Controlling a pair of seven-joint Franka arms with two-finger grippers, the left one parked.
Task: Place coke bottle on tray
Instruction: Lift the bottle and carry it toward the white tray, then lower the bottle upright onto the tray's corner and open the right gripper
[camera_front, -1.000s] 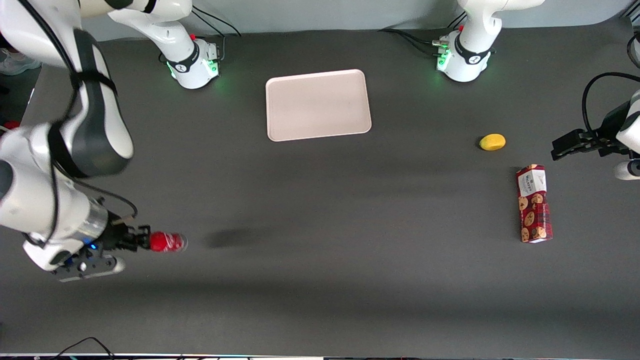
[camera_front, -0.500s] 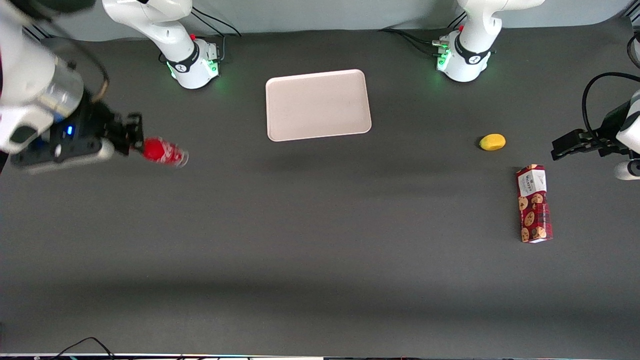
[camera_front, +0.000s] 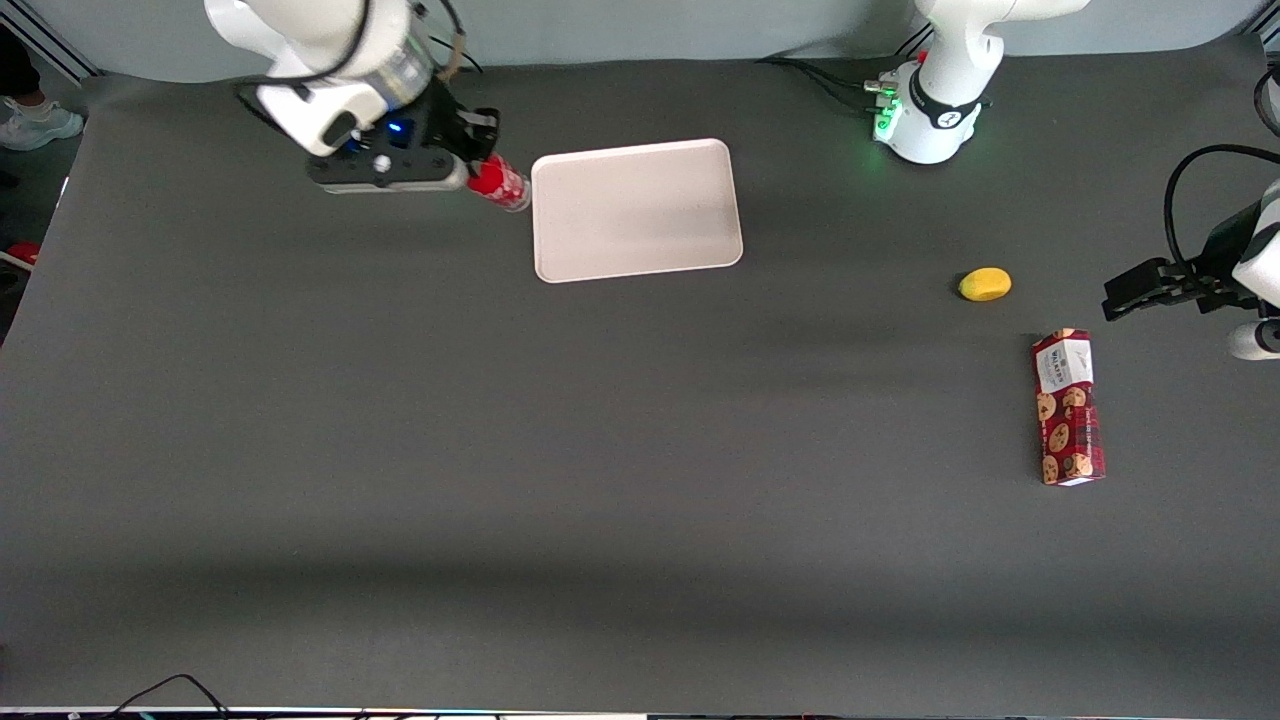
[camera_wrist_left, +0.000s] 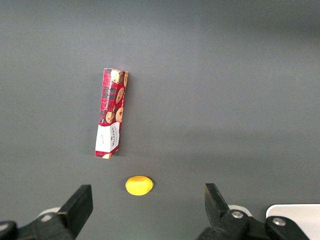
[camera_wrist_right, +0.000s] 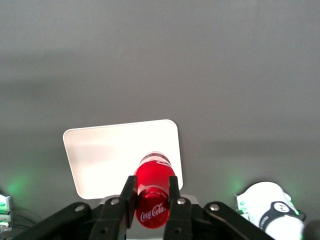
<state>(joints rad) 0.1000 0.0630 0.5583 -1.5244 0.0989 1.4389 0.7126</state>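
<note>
My end effector (camera_front: 487, 160) sits in the upper left of the front view, its fingers closed on the coke bottle (camera_front: 499, 183), which I hold off the desk (camera_front: 500, 450), tilted, just at the tray's (camera_front: 640, 210) short edge toward my end. Pickup and most of the carry look done; what is left is to bring the bottle over the tray, lower it and let go. In my wrist view the fingers (camera_wrist_right: 128, 196) cover the bottle's sides, and both its ends are in view. How high I hold it is hard to judge.
</note>
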